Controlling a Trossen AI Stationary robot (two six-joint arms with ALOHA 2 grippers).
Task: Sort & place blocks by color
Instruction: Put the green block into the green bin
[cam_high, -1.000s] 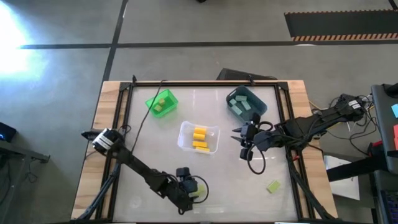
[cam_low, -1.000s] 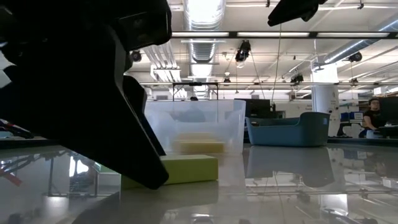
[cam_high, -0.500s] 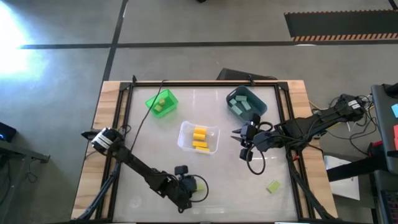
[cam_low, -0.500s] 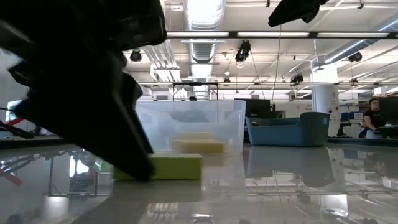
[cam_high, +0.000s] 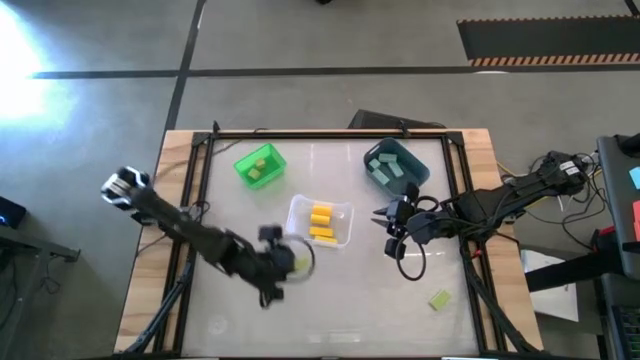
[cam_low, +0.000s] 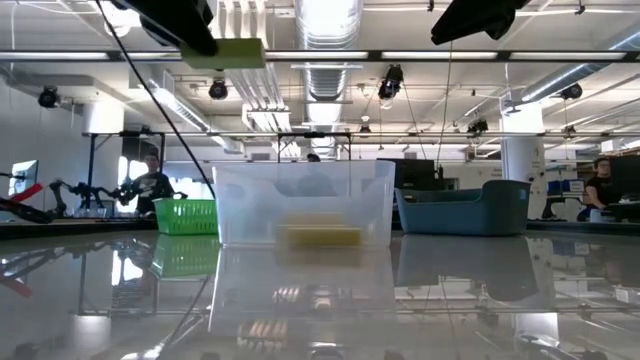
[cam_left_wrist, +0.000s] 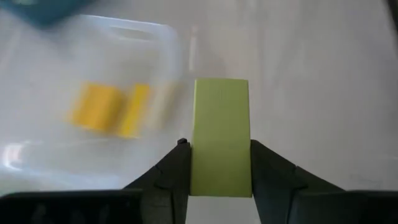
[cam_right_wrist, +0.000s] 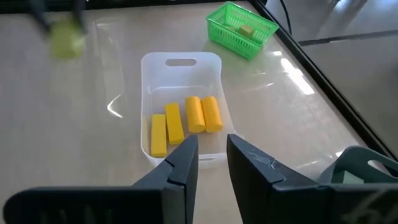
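My left gripper (cam_high: 290, 263) is shut on a light green block (cam_left_wrist: 221, 134) and holds it in the air, just near-left of the clear bin (cam_high: 320, 222). That bin holds several yellow blocks (cam_right_wrist: 183, 121). The low view shows the block (cam_low: 226, 52) high above the table. My right gripper (cam_high: 384, 224) hovers right of the clear bin, its fingers a narrow gap apart with nothing between them. Another light green block (cam_high: 439, 299) lies flat on the table at the near right. My left gripper pinches the light green block by its two long sides (cam_left_wrist: 194, 163) between its two fingers, on the half nearer the wrist. The fingers come from the table's left and lie along the block, whose far half sticks out past them. It hangs about level, clear of the table.
A bright green bin (cam_high: 260, 165) with light green blocks stands at the far left. A dark blue-grey bin (cam_high: 395, 167) with pale teal blocks is at the far right. People and benches show in the room behind.
My left gripper has taken hold of the light green block that lay near the table's front edge. It has lifted the block clear and carried it up and toward the far edge, close to the clear bin.
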